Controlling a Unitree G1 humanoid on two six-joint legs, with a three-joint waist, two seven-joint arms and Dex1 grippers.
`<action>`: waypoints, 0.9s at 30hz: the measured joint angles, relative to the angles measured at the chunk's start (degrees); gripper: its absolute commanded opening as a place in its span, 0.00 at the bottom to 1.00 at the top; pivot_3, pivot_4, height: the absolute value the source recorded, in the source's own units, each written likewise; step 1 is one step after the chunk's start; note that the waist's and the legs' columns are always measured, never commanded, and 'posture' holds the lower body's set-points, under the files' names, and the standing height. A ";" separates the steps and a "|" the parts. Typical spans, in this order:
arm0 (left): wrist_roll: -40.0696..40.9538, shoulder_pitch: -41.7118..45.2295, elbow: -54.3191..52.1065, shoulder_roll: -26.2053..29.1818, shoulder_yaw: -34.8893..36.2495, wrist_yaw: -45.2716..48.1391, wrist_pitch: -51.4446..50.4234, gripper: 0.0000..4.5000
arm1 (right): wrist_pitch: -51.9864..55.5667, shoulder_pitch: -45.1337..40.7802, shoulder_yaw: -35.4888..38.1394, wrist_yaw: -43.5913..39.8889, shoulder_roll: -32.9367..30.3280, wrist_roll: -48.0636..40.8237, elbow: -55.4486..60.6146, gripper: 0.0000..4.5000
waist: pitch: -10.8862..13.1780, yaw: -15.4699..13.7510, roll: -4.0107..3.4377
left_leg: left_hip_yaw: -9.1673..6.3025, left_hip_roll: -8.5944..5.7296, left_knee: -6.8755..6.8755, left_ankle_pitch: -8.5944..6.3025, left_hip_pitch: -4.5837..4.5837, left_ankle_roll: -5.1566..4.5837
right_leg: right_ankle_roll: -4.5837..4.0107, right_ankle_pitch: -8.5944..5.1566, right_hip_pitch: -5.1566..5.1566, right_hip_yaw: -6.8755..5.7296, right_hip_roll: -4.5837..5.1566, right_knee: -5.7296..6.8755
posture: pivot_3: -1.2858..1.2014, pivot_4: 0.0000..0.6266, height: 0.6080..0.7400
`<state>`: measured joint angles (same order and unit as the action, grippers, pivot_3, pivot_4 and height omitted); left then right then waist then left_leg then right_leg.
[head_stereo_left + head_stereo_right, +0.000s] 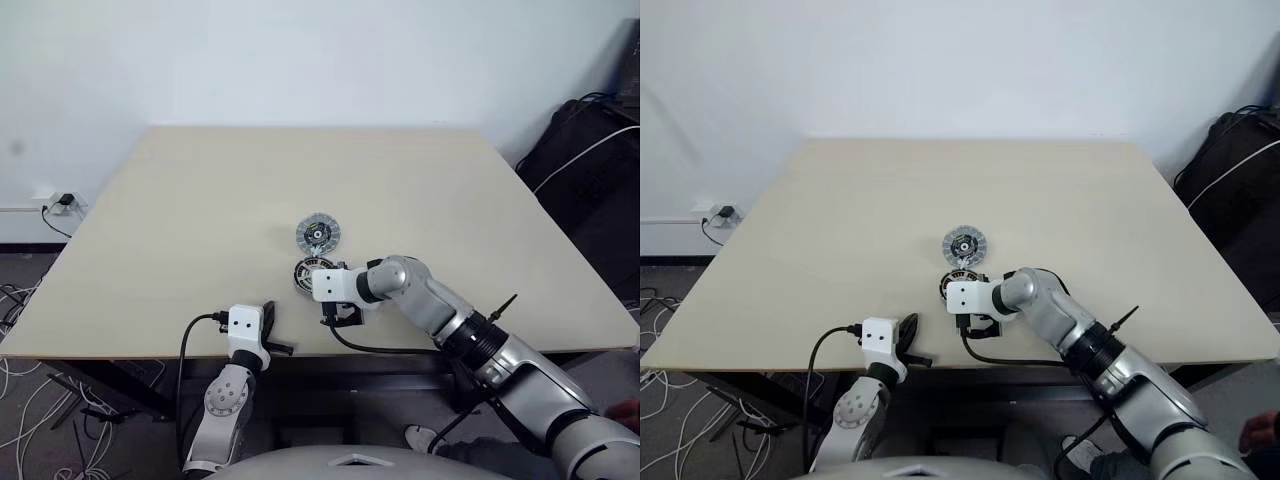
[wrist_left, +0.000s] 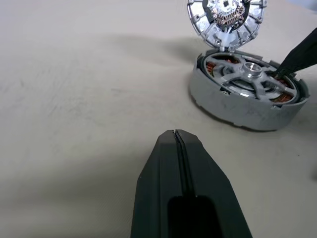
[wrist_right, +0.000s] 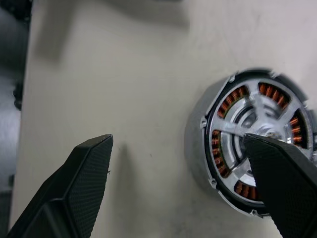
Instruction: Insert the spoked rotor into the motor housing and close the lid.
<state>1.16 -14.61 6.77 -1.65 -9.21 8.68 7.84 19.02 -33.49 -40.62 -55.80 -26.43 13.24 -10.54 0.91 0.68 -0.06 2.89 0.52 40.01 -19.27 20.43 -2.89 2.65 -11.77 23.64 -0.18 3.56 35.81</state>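
The spoked rotor (image 2: 247, 74) sits inside the grey motor housing (image 2: 233, 106). Copper windings show between its silver spokes. The lid (image 1: 318, 233) is just behind the housing, silvery face with a dark centre turned up; it looks tilted against the housing's far rim. My right gripper (image 3: 177, 144) is open and hangs over the housing from the right. One fingertip (image 3: 282, 178) is above the rotor's hub and the other fingertip (image 3: 89, 178) is over bare table. My left gripper (image 2: 174, 134) is shut and empty, near the table's front edge, pointing at the housing from a short way off.
The beige table (image 1: 150, 250) has its front edge close under both hands. A black bag with a white cable (image 1: 590, 170) stands beyond the table's right side. A socket is on the wall and cables (image 1: 60, 203) are on the floor at the left.
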 measured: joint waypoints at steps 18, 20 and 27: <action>0.13 -0.40 0.00 -0.48 0.27 -1.18 0.29 0.00 | -4.78 -4.16 0.88 -3.92 1.96 4.29 -9.14 0.27 | -0.10 0.07 -0.15 | 0.01 0.01 0.00 0.03 -0.06 0.05 | 0.01 0.03 -0.04 0.00 -0.01 0.04 | 0.52 0.00 1.00; 0.14 -0.41 0.00 -0.49 0.41 -1.19 0.30 0.00 | -4.85 -4.17 1.52 -3.83 2.25 4.42 -9.26 0.12 | -0.11 0.05 -0.17 | 0.00 0.01 0.00 0.03 -0.07 0.05 | 0.01 0.02 -0.04 0.00 -0.01 0.04 | 0.52 0.00 1.00; 0.62 -0.44 0.00 -0.89 0.80 -1.17 0.35 0.00 | -4.69 -2.41 2.86 -4.36 2.48 4.36 -8.17 0.02 | -0.13 0.06 -0.19 | 0.01 0.00 0.00 0.02 -0.07 0.05 | 0.01 0.02 -0.05 0.01 -0.01 0.03 | 0.52 0.00 1.00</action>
<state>1.77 -15.05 6.77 -2.54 -8.42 7.51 8.19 14.33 -35.90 -37.76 -60.16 -23.95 17.60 -18.71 0.78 0.74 -0.25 2.89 0.53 40.01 -19.25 20.36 -2.84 2.66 -11.74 23.58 -0.17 3.56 35.84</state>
